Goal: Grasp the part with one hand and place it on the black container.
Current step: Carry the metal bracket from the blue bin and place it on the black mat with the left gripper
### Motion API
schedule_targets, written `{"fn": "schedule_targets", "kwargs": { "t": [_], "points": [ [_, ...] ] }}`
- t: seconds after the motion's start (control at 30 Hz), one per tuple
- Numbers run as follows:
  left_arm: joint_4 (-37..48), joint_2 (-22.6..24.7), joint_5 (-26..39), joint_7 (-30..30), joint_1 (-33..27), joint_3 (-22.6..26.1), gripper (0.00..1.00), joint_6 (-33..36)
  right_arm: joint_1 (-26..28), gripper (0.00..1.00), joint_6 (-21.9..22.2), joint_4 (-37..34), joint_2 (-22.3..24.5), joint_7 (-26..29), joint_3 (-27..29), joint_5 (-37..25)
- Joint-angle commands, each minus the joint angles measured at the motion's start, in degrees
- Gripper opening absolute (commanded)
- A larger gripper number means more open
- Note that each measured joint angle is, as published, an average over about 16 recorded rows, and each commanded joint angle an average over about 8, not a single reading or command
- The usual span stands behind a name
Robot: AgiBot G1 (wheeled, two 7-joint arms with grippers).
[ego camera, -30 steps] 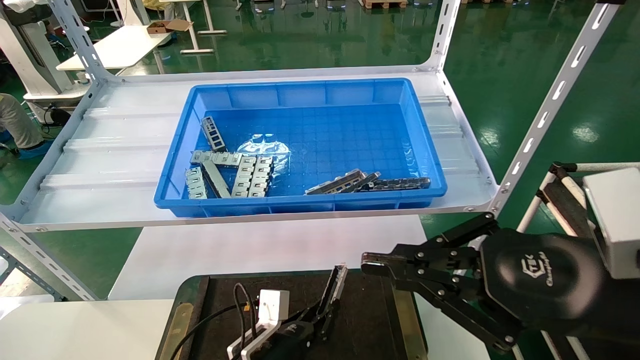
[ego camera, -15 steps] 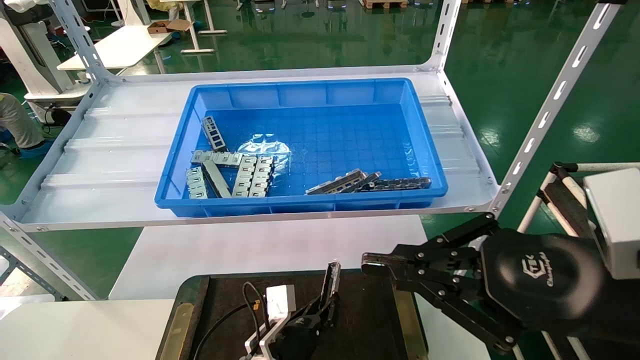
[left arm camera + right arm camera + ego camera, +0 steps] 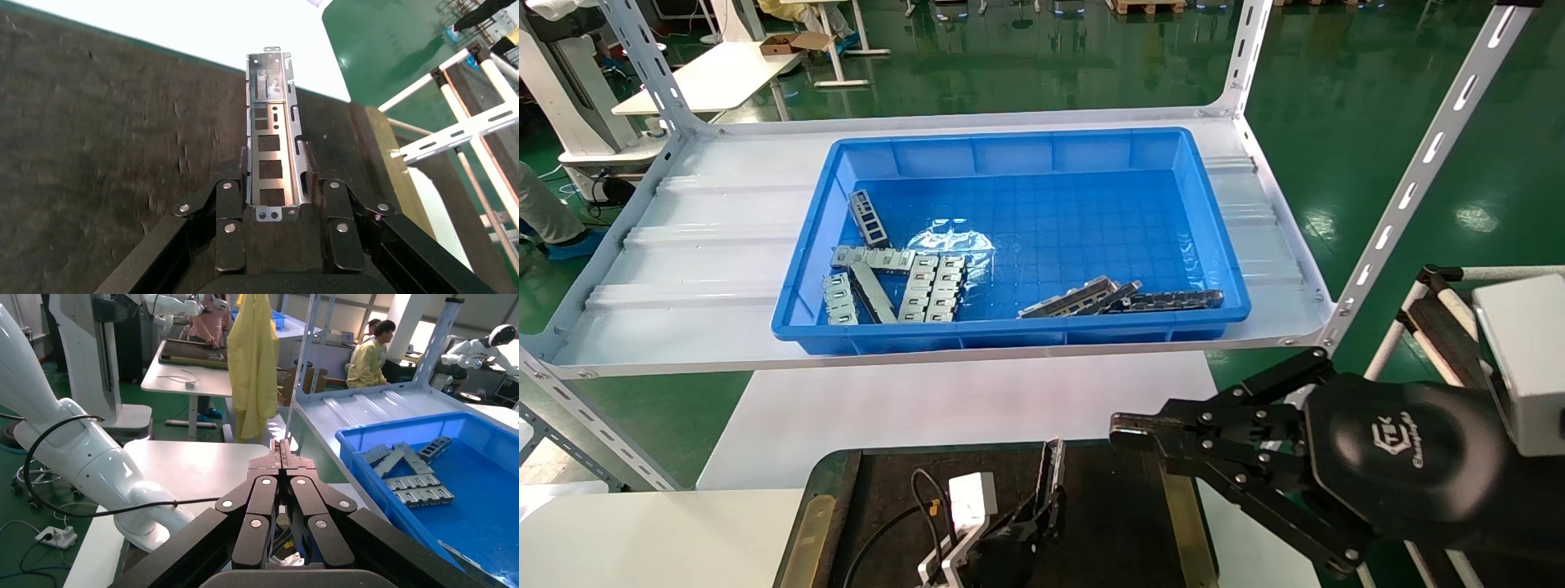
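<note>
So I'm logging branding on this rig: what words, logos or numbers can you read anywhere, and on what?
Embossed logo with one word under it, on the black housing of the right hand: the letters cannot be read with certainty.
The part held in the left hand over the black container: no text, only cutouts.
Blue bin: no label visible.
Nothing else is readable.

In the head view the black container (image 3: pixel 1107 523) runs off the lower edge, the left gripper (image 3: pixel 1042 510) is half cut off there with the part (image 3: pixel 1052 474) seen only edge-on, and whether the part touches the container's surface cannot be told from either view.
</note>
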Motion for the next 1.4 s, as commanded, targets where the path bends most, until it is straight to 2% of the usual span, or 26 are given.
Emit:
{"fn": "schedule_targets", "kwargs": {
  "t": [0.03, 0.27, 0.33, 0.37, 0.43, 0.47, 0.5, 0.57, 0.63, 0.7, 0.73, 0.77, 1.4],
  "points": [
    [0.4, 0.0, 0.2, -1.0, -0.3, 0.8, 0.00, -0.4, 0.0, 0.00, 0.0, 0.0, 0.0, 0.0, 0.0, 0.0],
    [0.8, 0.1, 1.8, -4.6, -0.8, 3.3, 0.00, -2.0, 0.0, 0.00, 0.0, 0.0, 0.0, 0.0, 0.0, 0.0],
    [1.0, 0.1, 2.1, -5.9, -1.0, 4.0, 0.00, -2.6, 0.0, 0.09, 0.0, 0.0, 0.0, 0.0, 0.0, 0.0],
    [1.0, 0.1, 2.3, -6.5, -1.1, 4.4, 0.00, -2.9, 0.0, 0.17, 0.0, 0.0, 0.0, 0.0, 0.0, 0.0],
    [1.2, 0.1, 2.7, -7.7, -1.3, 5.2, 0.00, -3.5, 0.0, 0.41, 0.0, 0.0, 0.0, 0.0, 0.0, 0.0],
    [1.2, 0.1, 2.9, -8.3, -1.4, 5.6, 0.04, -3.8, 0.0, 0.53, 0.0, 0.0, 0.0, 0.0, 0.0, 0.0],
    [1.3, 0.1, 3.2, -8.9, -1.4, 6.0, 0.12, -4.1, 0.0, 0.66, 0.0, 0.0, 0.0, 0.0, 0.0, 0.0],
    [1.5, 0.1, 3.8, -10.1, -1.6, 6.9, 0.35, -4.6, 0.0, 0.87, 0.0, 0.0, 0.0, 0.0, 0.0, 0.0],
    [1.6, 0.1, 4.4, -11.3, -1.7, 7.7, 0.60, -5.2, 0.0, 0.99, 0.0, 0.0, 0.0, 0.0, 0.0, 0.0],
    [1.8, 0.0, 5.0, -12.5, -1.9, 8.5, 0.85, -5.6, 0.0, 1.00, 0.0, 0.0, 0.0, 0.0, 0.0, 0.0],
    [1.8, 0.0, 5.3, -13.1, -1.9, 8.9, 0.94, -5.8, 0.0, 1.00, 0.0, 0.0, 0.0, 0.0, 0.0, 0.0],
    [1.9, 0.0, 5.6, -13.7, -2.0, 9.2, 0.99, -6.1, 0.0, 1.00, 0.0, 0.0, 0.0, 0.0, 0.0, 0.0],
    [1.7, -0.1, 10.6, -25.1, -4.0, 16.8, 1.00, -9.2, 0.0, 1.00, 0.0, 0.0, 0.0, 0.0, 0.0, 0.0]
  ]
}}
